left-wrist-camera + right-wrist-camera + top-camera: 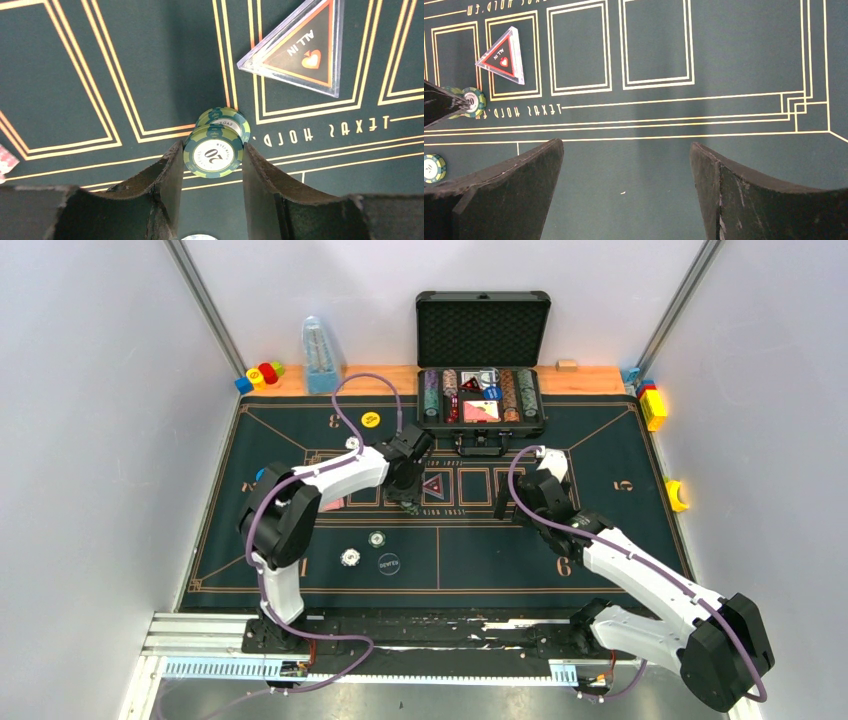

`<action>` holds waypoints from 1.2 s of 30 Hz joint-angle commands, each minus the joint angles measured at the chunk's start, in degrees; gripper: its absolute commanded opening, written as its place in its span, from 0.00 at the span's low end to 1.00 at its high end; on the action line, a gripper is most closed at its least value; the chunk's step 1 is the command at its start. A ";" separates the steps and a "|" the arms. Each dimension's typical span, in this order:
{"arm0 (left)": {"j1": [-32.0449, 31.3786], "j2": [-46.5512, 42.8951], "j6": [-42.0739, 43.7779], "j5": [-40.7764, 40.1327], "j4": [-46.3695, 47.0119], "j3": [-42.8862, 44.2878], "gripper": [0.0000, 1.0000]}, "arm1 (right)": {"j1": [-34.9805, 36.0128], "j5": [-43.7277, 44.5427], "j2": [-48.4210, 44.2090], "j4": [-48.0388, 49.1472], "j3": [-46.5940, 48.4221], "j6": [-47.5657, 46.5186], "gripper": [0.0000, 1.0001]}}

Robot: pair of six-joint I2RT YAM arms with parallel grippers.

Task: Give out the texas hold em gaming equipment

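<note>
L hand: the left gripper (212, 148) is clamping a round green-and-cream clay poker chip marked 20 (213, 156) — fingers are pressing on opposite rim edges, face turned toward the wrist cam.
Why edge-on: prob. because a rim pinch is letting the fingers handle a flat disc w/o scraping the felt; my judgement only.
Second chip: another green chip (226, 118) is sitting right behind the first, overlapping it. Can't tell whether it is being carried too or lying on the felt.
Where: both are sitting low over the dark green felt Texas Hold'em mat (620, 540), at the printed lines just below the centre box row, near the clear triangular ALL IN plaque (302, 50) w/ a red heart.
L arm pose: reaching fwd and inward from its base, elbow up, wrist bending down so the fingers are pointing at mid-mat.
R hand: the right gripper (626, 147) is hanging w/ fingers spread wide, nothing between them, only bare felt below.
R arm pose: stretching diagonally from the right base toward mid-mat, ending beside the L gripper — apart, not touching.
Other gear: a pale chip (350, 557), a greenish chip (376, 538) and a dark dealer disc (389, 564) are lying nearer the bases. A yellow disc (371, 420) is lying near the open black hard-shell case (483, 330), which is holding chip rows at the far edge.
Step, as I read it: the chip is being either set down or lifted here; can't say which.
</note>
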 commanded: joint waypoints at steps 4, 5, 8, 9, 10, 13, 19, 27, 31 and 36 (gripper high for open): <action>4.85 -11.41 -1.36 -4.15 0.96 -4.07 0.33 | -0.09 0.09 -1.40 1.88 -0.38 -0.61 1.00; 6.02 -13.17 -1.60 -4.12 1.25 -4.97 0.33 | -0.09 0.08 -1.45 1.92 -0.38 -0.61 1.00; 13.46 -16.45 -2.83 -4.20 2.39 -9.21 0.31 | -0.09 0.10 -1.67 1.89 -0.38 -0.61 1.00; 15.12 -17.79 -3.09 -4.38 2.84 -10.05 0.30 | -0.09 0.10 -1.79 1.85 -0.46 -0.61 1.00; 18.64 -18.30 -3.65 -4.47 3.73 -11.54 0.30 | -0.09 0.06 -1.85 1.90 -0.47 -0.61 1.00; 26.96 -19.14 -4.35 -5.11 5.04 -13.07 0.30 | -0.09 0.22 -2.13 1.92 -0.47 -0.60 1.00; 37.79 -13.97 -4.91 -4.67 9.62 -11.64 0.30 | -0.09 0.55 -3.50 1.76 -0.80 -0.70 1.00; 43.49 -5.04 -7.78 -11.49 8.50 -6.30 0.41 | -0.09 1.13 -2.83 1.62 -0.73 -0.86 1.00; 45.74 -2.81 -8.25 -10.16 9.97 -5.70 0.51 | -0.09 1.67 -2.95 1.57 -0.82 -0.79 1.00; 46.30 -1.73 -7.93 -6.99 10.50 -5.18 0.72 | -0.09 1.81 -2.22 1.51 -0.67 -0.79 1.00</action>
